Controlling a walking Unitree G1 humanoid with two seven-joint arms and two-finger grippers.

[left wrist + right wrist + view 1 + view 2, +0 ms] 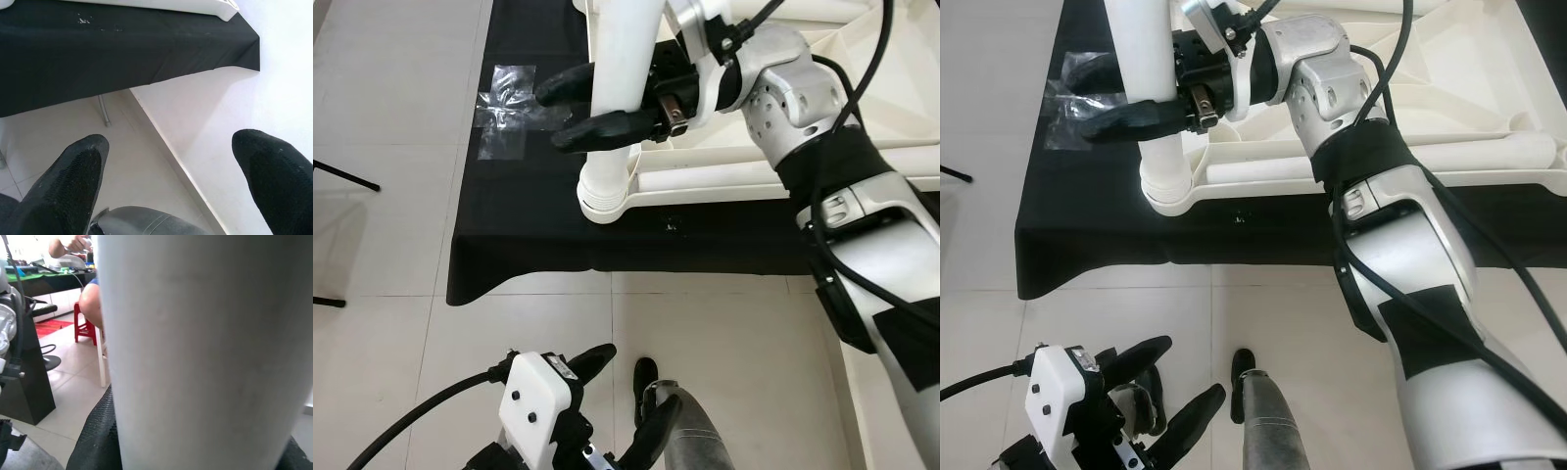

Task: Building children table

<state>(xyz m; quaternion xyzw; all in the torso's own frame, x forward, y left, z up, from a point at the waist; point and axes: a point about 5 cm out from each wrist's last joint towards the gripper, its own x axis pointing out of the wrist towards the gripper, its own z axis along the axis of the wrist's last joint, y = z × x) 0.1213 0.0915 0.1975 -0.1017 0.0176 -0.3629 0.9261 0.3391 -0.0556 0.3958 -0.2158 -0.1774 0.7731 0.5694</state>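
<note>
The right hand (607,108) is clamped on the white table leg (625,59), one finger on either side, holding it upright so that its lower end seats in the corner socket (603,199) of the inverted children's table (862,166). The table lies on a black-covered tabletop (529,245). The left hand (1160,392) hangs low over the tiled floor (391,108), fingers apart, holding nothing.
</note>
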